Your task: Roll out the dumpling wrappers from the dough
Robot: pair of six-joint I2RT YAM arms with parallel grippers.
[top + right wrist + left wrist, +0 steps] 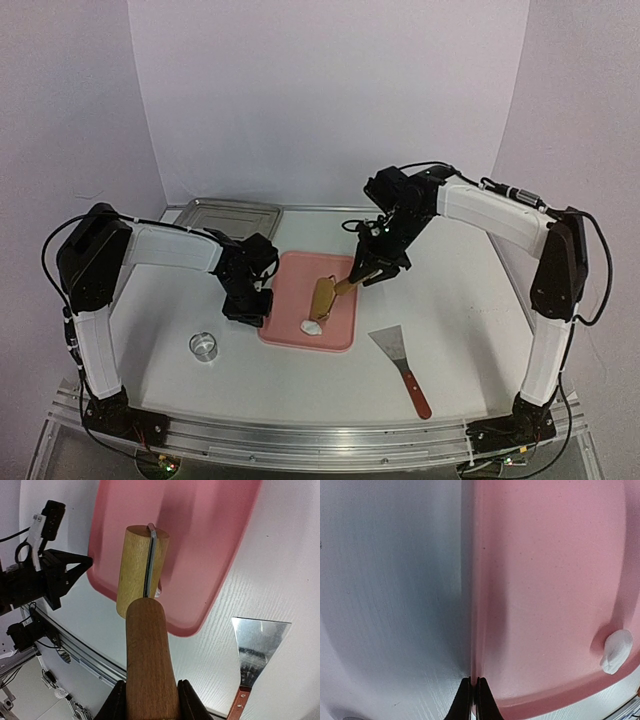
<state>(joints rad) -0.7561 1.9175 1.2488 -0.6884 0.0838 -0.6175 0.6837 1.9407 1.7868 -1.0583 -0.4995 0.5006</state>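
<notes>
Item: left gripper (248, 303), clenched, its fingertips (465, 700) pressed nearly together on the left rim of the pink tray (290, 268); the rim line runs straight into the thin slit between them. Item: right gripper (150, 702), partly open and clamped around the handle of the wooden roller (142, 565), one finger on each side of the handle. The roller's drum sits over the tray's middle, tilted down from the gripper, with a metal bracket joining drum and handle. Item: dough piece (312, 326), one small white lump, not flattened, lying on the tray close to its near edge, just beside the near end of the drum; contact between them cannot be told. Item: ring cutter (204, 346), on the table (450, 300) left of the tray. Item: scraper (398, 352), red-handled, right of the tray. Item: steel tray (228, 214), at the far left.
</notes>
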